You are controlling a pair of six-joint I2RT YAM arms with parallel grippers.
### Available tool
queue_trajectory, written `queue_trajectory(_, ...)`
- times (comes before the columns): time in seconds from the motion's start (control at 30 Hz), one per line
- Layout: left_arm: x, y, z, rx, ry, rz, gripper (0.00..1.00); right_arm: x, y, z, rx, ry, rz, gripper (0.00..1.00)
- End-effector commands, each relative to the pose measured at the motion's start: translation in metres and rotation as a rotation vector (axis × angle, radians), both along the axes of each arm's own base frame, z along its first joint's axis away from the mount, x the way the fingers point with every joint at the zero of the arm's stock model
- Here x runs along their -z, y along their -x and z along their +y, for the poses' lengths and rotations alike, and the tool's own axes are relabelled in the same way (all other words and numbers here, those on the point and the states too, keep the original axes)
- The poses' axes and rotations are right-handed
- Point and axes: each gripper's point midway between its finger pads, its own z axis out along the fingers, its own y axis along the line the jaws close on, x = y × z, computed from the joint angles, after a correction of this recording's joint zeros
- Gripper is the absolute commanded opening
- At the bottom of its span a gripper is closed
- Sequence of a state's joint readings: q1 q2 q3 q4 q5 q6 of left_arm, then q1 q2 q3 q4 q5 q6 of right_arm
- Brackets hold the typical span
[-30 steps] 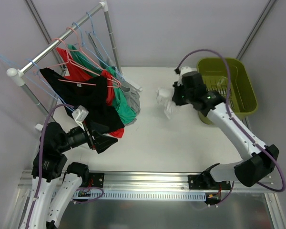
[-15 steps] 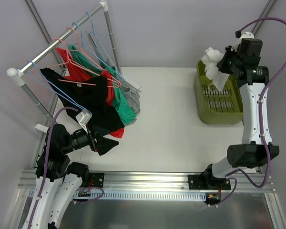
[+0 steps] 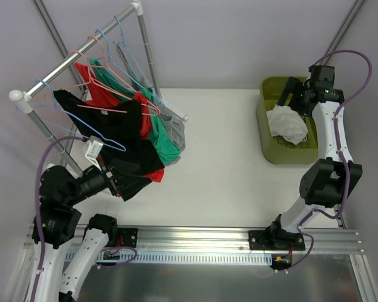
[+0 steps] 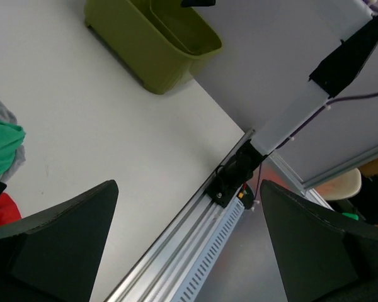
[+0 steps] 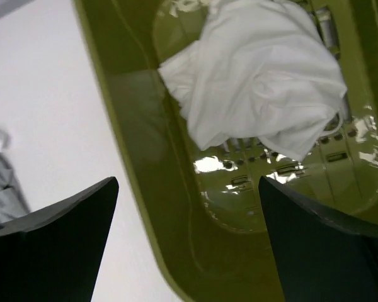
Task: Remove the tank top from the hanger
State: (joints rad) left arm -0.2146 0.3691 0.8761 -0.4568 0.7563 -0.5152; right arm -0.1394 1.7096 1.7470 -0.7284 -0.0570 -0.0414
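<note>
Tank top (image 3: 288, 124) gone from right fingers (image 5: 57, 233) since earlier frame, now in green basket (image 3: 280, 154) at bench (image 3: 227, 163) far-right. Crumpled heap; long axis, facing cannot tell. Right fingers wide, empty, above it. Left fingers (image 4: 57, 239) wide, empty, near black garment (image 3: 123, 126).

I count one rack (image 3: 82, 49), one basket (image 3: 263, 123), one white tank top (image 3: 288, 124), and four hung garments: black top (image 3: 123, 126), red top (image 3: 101, 94), green top (image 3: 166, 143), grey top (image 3: 178, 129).
</note>
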Motion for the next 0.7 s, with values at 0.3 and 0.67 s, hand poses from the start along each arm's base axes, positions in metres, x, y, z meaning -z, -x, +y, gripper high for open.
queue_trajectory(0.3,-0.13,-0.098,0.036,-0.438,0.117,-0.001,0.99,-0.093,0.072,0.116,-0.283,-0.663,-0.428,0.99)
queue_trajectory(0.67,-0.128,-0.203,0.105,-0.953,0.003,0.056,0.87,-0.101,0.116,0.13,-0.374,-0.649,-0.497,0.99)
